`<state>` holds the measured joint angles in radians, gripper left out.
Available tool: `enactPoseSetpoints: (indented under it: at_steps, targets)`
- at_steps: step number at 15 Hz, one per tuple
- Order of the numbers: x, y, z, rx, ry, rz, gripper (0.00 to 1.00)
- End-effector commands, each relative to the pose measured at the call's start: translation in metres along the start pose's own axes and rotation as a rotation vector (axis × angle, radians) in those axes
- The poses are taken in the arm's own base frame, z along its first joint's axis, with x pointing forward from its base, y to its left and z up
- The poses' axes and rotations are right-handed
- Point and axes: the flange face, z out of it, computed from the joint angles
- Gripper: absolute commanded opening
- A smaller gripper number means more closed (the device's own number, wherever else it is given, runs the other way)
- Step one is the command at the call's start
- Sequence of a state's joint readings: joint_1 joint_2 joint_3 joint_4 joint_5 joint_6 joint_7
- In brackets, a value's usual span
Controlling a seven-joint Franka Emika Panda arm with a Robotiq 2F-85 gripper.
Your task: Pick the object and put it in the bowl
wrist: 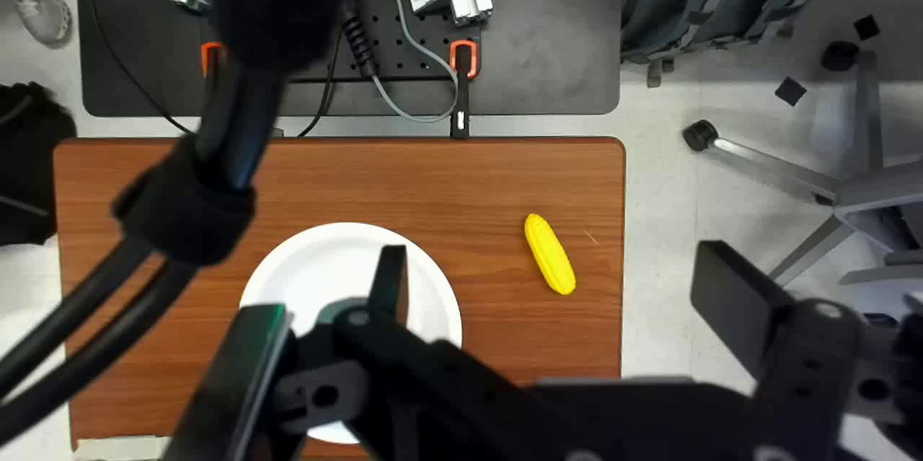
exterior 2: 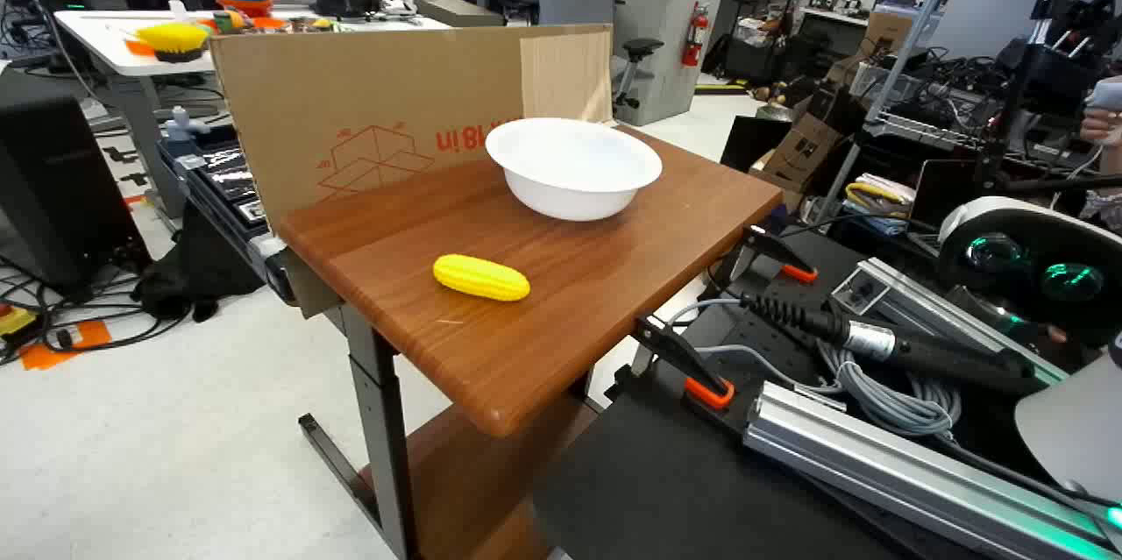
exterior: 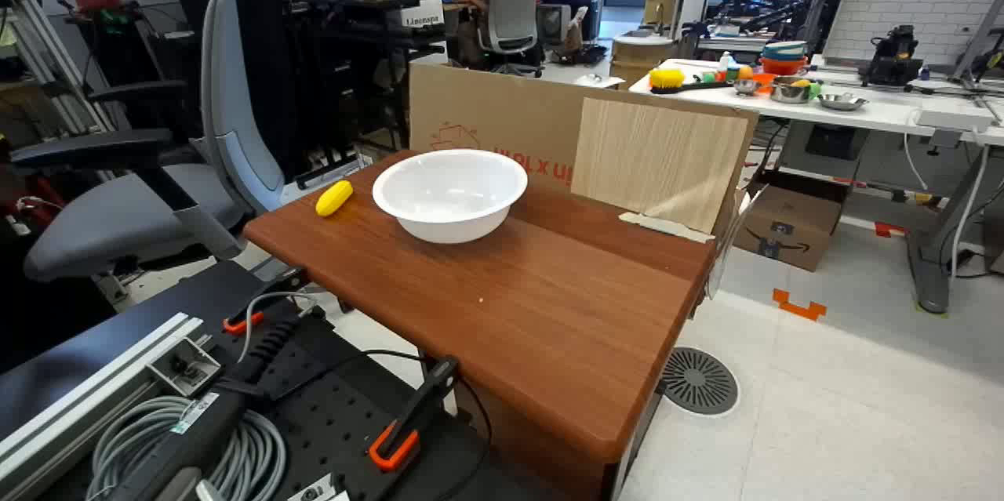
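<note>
The yellow object (wrist: 550,255) is long and rounded and lies on the brown table. It shows in both exterior views (exterior: 334,198) (exterior 2: 481,278). The white bowl (exterior: 450,230) stands upright on the table beside it, apart from it. The bowl also shows in an exterior view (exterior 2: 574,196) and in the wrist view (wrist: 433,288), partly hidden by a finger. My gripper (wrist: 551,262) is wide open with nothing between its fingers. It is above the table, and the object shows between the fingertips, well below them. The gripper is out of both exterior views.
The brown table (exterior: 549,313) has a cardboard sheet (exterior 2: 368,104) standing along one edge. Black clamps with orange tips (exterior: 416,415) hold the opposite edge beside a black bench with coiled cables (exterior 2: 903,393). A grey chair (exterior: 235,117) stands near the object's end.
</note>
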<state>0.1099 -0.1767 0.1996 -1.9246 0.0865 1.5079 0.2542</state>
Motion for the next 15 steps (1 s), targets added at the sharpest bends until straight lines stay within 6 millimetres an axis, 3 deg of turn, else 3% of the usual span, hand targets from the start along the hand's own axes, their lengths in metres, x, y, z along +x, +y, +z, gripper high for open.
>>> enactPoseSetpoints:
  at_steps: [1, 9, 13, 15]
  targets:
    - [0.000, 0.000, -0.001, 0.000, 0.000, 0.000, 1.00]
    - [0.006, -0.005, 0.000, -0.013, 0.035, 0.000, 1.00]
    - [0.037, -0.026, 0.010, -0.006, 0.125, 0.010, 1.00]
    - [0.063, -0.042, 0.027, 0.015, 0.167, 0.019, 1.00]
